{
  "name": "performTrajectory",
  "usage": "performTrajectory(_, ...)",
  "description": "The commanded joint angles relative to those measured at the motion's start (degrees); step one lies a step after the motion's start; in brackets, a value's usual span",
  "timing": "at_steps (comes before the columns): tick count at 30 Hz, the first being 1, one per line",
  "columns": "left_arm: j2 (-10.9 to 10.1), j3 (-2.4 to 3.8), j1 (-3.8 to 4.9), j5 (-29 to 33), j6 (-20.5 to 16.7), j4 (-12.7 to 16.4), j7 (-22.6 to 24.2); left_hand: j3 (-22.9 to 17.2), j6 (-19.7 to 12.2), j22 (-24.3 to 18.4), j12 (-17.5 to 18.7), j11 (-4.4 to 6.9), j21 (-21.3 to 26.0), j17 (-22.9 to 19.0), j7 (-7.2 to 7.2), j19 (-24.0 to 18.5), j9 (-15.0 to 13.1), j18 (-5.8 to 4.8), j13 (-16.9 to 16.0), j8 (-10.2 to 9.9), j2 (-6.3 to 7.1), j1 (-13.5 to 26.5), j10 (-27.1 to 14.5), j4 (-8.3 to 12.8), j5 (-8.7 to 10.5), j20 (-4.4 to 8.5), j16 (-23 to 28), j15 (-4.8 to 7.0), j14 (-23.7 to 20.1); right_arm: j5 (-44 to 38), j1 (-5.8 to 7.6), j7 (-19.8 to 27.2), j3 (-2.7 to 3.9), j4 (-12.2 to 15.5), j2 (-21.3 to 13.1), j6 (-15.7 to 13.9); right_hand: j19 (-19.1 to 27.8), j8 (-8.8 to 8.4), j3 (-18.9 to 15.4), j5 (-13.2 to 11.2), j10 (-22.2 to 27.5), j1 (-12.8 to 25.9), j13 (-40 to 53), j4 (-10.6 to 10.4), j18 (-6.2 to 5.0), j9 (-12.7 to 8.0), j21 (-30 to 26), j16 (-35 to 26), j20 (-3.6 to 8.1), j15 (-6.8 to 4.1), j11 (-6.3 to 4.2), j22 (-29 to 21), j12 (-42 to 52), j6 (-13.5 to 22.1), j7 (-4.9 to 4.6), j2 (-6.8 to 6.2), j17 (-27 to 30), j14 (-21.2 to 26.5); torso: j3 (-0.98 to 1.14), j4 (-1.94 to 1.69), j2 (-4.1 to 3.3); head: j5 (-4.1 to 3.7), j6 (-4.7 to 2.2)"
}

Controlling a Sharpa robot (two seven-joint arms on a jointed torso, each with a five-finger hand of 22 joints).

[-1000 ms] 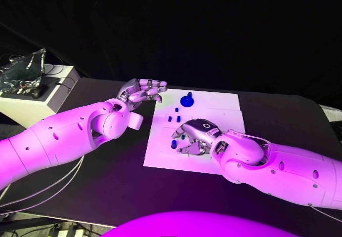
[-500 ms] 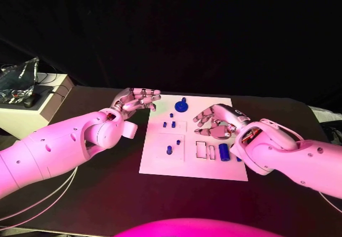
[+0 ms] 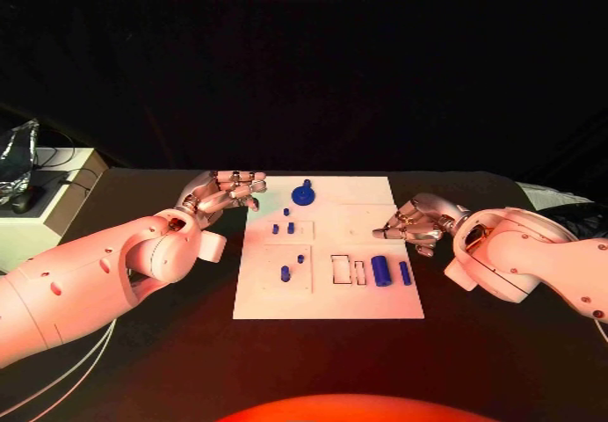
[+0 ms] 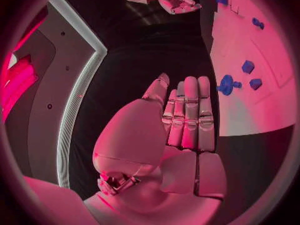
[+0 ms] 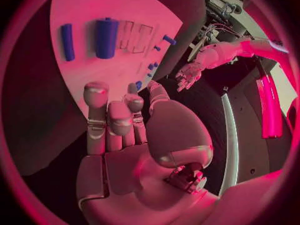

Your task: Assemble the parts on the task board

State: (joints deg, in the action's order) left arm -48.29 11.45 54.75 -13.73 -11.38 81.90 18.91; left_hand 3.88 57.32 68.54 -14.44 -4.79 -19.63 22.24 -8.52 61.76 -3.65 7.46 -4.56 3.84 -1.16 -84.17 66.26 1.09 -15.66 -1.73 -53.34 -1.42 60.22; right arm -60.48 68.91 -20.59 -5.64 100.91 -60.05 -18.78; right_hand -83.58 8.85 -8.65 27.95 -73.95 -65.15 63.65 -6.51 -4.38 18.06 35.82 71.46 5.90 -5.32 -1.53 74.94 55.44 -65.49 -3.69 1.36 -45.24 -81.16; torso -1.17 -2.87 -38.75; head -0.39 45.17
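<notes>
The white task board [image 3: 329, 294] lies in the middle of the black table. On it are a round blue part [image 3: 303, 193] at the far edge, small blue pegs [image 3: 283, 228] on its left half, and a thick blue cylinder [image 3: 381, 268] beside a thin blue bar [image 3: 404, 272] on the right. Two empty rectangular slots [image 3: 349, 269] lie left of the cylinder. My left hand [image 3: 228, 192] hovers off the board's far left corner, fingers straight, holding nothing [image 4: 184, 120]. My right hand [image 3: 412, 224] is at the board's right edge, empty [image 5: 115, 125]. The right wrist view shows the cylinder [image 5: 106, 37] and bar [image 5: 66, 41].
A white box [image 3: 38, 215] with equipment stands at the table's left edge. Thin cables [image 3: 76, 352] run along my left arm near the front. Bare black table surrounds the board on all sides.
My right hand has left the board's near left part, crossed over the board and now sits at its right edge. The left hand stays by the far left corner. The head view shifted.
</notes>
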Motion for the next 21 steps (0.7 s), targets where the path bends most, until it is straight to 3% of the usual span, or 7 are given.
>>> performTrajectory(1,-0.1,0.05,-0.21,0.5,0.5,0.5,0.0,0.7,-0.2,-0.2,-2.6,0.6,0.3,0.1,0.09,0.4,0.0,-1.39,-0.8,0.0,0.09,0.8,-0.3,-0.1,-0.23,0.38,0.1,0.38,0.5,-3.3,0.05,-11.4,-0.17,0.7,-0.4,8.9,0.5,-0.37,-2.3,0.3,-1.3,1.3,2.7,-1.2,0.34,3.3,2.0,0.5,0.15,-0.05,-0.27,4.7,-0.7,-0.1,0.5,-0.23,-1.6,-0.3,-0.08,0.21,0.39,-0.66,0.33)
performTrajectory(3,-0.2,0.05,-0.3,0.4,0.4,0.7,-0.1,1.0,-0.3,-0.2,-5.2,0.7,0.5,0.2,0.22,0.5,0.0,-1.69,-1.7,0.0,0.07,0.7,-0.9,0.0,-0.17,0.55,0.2,0.39,0.5,-5.0,0.04,-13.3,-0.32,1.0,-0.5,10.3,0.8,-0.89,-4.0,-0.2,-2.1,1.4,5.3,-2.2,0.37,6.9,3.4,0.5,0.21,-0.06,-0.33,4.7,-2.1,-0.2,0.68,-0.1,-2.7,-0.5,-0.16,0.26,0.45,-0.73,0.5)
performTrajectory(12,-0.4,0.05,-0.54,0.3,0.6,1.3,-0.2,2.2,0.0,-0.3,-8.8,0.65,1.1,0.6,0.43,0.8,0.0,-1.86,-2.2,0.1,0.19,2.1,-3.0,-1.1,-0.09,0.6,0.2,0.28,0.6,-10.8,-0.26,-16.4,-0.81,0.9,0.7,13.5,0.9,-1.45,-3.8,-7.5,-2.9,3.1,7.0,-3.2,0.45,9.7,4.3,0.3,0.28,-0.19,-0.52,4.8,-3.2,-1.0,1.09,-1.55,-3.5,-0.6,-0.49,0.29,0.75,-1.33,0.94)
performTrajectory(15,-0.4,0.05,-0.56,0.3,0.6,1.4,-0.1,5.4,-0.1,-0.7,-9.2,0.35,1.6,0.6,0.65,0.6,-0.1,-1.99,-2.2,0.1,1.43,7.2,-3.4,-4.2,1.0,0.28,0.4,-0.09,0.4,-12.0,-0.47,-16.6,-0.99,0.2,1.6,13.9,1.0,-1.59,-2.9,-13.3,-3.1,4.0,7.4,-4.4,0.55,10.3,4.5,0.2,0.34,-0.28,-0.57,4.8,-3.3,-1.4,1.28,-2.24,-3.7,-0.6,-0.46,0.36,0.68,-1.34,0.89)
performTrajectory(18,-0.5,0.05,-0.57,0.3,0.6,1.5,0.0,6.8,-0.3,-1.3,-10.1,0.17,2.3,0.6,0.6,0.4,-0.1,-2.03,-2.4,0.2,2.0,9.6,-4.2,-7.3,5.91,0.01,0.4,-0.32,-0.1,-12.9,-0.72,-16.7,-1.11,-0.2,2.4,14.2,1.1,-1.88,-0.9,-15.3,-3.4,4.3,8.2,-6.2,0.62,11.1,4.9,0.1,0.43,-0.35,-0.75,4.9,-3.6,-1.8,1.39,-3.68,-4.0,-0.7,-0.57,0.23,0.71,-1.4,1.02)
performTrajectory(19,-0.5,0.05,-0.57,0.3,0.6,1.5,0.0,5.9,-0.4,-1.8,-11.4,0.27,2.9,0.8,0.57,0.7,-0.1,-1.9,-2.8,0.3,2.95,8.9,-5.0,-10.1,6.66,-0.15,0.1,-0.41,-0.2,-13.1,-0.8,-16.7,-1.13,-0.4,2.7,14.2,1.1,-1.9,-0.5,-15.3,-3.5,4.4,8.3,-6.6,0.65,11.4,5.0,0.1,0.46,-0.34,-0.8,4.9,-3.7,-1.9,1.4,-3.92,-4.0,-0.7,-0.53,0.2,0.68,-1.41,1.03)
performTrajectory(21,-0.5,0.05,-0.58,0.3,0.7,1.5,0.0,5.5,-0.4,-1.8,-12.0,0.06,3.1,0.6,0.57,1.0,-0.1,-1.87,-2.6,0.2,3.64,9.3,-5.4,-11.9,7.33,-0.17,0.1,-0.41,-0.2,-13.4,-1.0,-16.7,-1.17,-0.6,3.2,14.0,1.2,-2.15,0.4,-15.4,-3.8,4.3,9.0,-7.6,0.72,12.3,5.1,0.0,0.55,-0.4,-0.78,4.8,-4.3,-1.9,1.47,-4.6,-4.4,-0.8,-0.53,0.22,0.68,-1.4,1.07)
